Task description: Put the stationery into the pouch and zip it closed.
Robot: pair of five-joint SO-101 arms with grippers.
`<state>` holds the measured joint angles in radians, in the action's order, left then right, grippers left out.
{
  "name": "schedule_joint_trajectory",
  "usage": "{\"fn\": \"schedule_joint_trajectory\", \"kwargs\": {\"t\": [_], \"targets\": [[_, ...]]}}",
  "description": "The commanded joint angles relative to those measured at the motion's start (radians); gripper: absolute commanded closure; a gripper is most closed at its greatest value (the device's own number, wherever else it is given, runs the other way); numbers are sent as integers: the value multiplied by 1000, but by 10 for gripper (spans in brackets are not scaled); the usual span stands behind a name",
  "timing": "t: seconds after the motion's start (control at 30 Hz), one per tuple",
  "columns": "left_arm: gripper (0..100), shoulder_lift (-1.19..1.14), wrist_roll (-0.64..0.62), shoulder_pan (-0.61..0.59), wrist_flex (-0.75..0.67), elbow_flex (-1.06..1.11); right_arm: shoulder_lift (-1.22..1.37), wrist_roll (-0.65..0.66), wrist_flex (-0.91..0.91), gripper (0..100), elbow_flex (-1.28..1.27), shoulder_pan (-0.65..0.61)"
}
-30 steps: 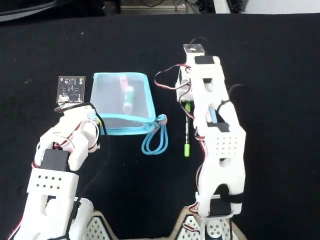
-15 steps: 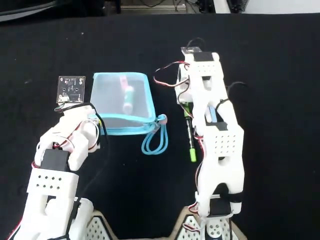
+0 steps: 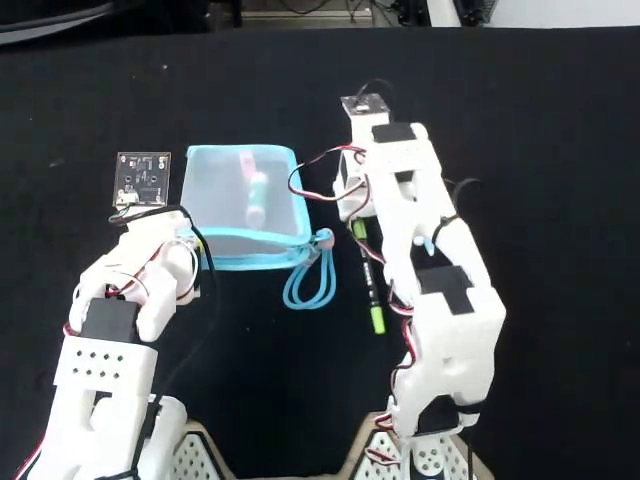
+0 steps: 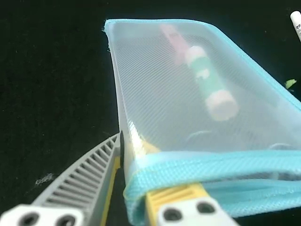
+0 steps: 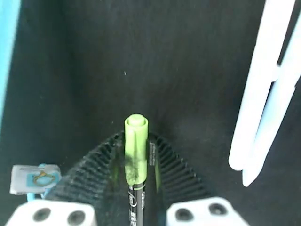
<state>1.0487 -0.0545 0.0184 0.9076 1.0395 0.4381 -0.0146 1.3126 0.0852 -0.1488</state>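
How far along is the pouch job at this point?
Done: one pink-and-green stick lies inside the pouch. In hand: the right gripper is shut on the green pen; the left gripper pinches the pouch's open edge. Left: insert that pen and the white pen-like items, then zip.

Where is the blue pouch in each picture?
High view: the pouch lies flat on the table between the two arms, with the left hand at one corner.
Left wrist view: the pouch is up close, its corner pinched by the left hand.
Right wrist view: a blue strip at the picture's edge, beside the right hand holding the green pen.
Shared landmark: its blue trim.
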Motion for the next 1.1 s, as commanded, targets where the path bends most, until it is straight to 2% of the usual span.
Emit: {"fn": "schedule_joint_trajectory", "kwargs": {"t": [0.0, 0.2, 0.43, 0.63, 0.7, 0.87, 1.07], "targets": [[970, -5, -9, -5, -9, -10, -48, 15, -35, 970, 16, 23], [970, -5, -9, -5, -9, -8, 108, 100, 101, 839, 182, 28], [970, -5, -9, -5, -8, -8, 343, 98, 299, 876, 498, 32], [970, -5, -9, -5, -8, -8, 484, 104, 400, 884, 707, 37], [970, -5, -9, -5, -8, -8, 503, 98, 434, 970, 762, 44], [970, -5, -9, -5, -9, -8, 460, 97, 451, 987, 769, 69], [970, -5, -9, -5, -9, -12, 240, 103, 423, 987, 515, 44]]}}
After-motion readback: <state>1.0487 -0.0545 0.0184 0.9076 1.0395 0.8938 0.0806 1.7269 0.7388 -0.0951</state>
